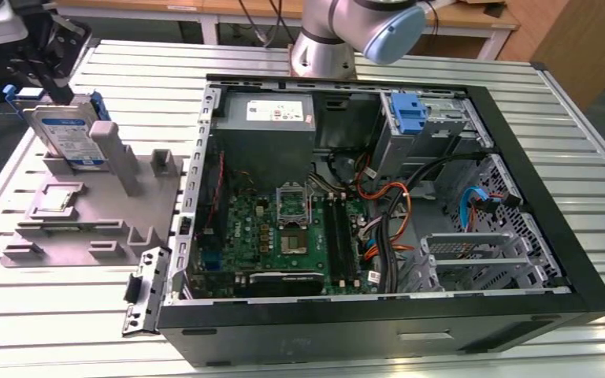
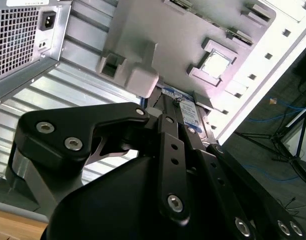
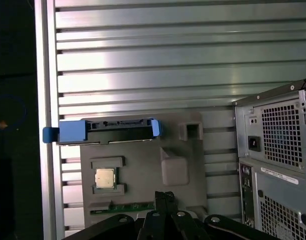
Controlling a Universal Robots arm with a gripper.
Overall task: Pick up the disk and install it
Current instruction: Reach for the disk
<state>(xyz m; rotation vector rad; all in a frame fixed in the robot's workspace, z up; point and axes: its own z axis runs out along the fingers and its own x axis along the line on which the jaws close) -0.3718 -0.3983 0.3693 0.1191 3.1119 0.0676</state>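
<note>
Status: the pick hasn't happened yet, going by what shows.

- disk (image 1: 66, 138) stands upright on its edge in the grey holder (image 1: 92, 216), on the desk (image 1: 155, 71) at the exterior view's left, outside the open PC case (image 1: 570, 236). In the first wrist view it's edge-on (image 3: 118, 125) with blue rails at both ends, and it looks seated in the slot.
- hand (image 1: 59, 93) hangs right at the disk's top edge, above the holder. In the first wrist view the tip of the hand (image 3: 164, 196) lies over the holder's base, apart from the disk's edge.
- the hand is fully shut. It has no hold on the disk; nothing looks lifted.
- case: lid off, board and cabling exposed. A bare blue bracket (image 1: 408, 114) sits in the far bay next to the power supply (image 1: 271, 114). A metal drive cage (image 1: 471, 256) sits on the near side, towards the exterior view's right.

My read: the approach is about done. Grasp, lift, carry over to the case and seat are all left, so early stage.
</note>
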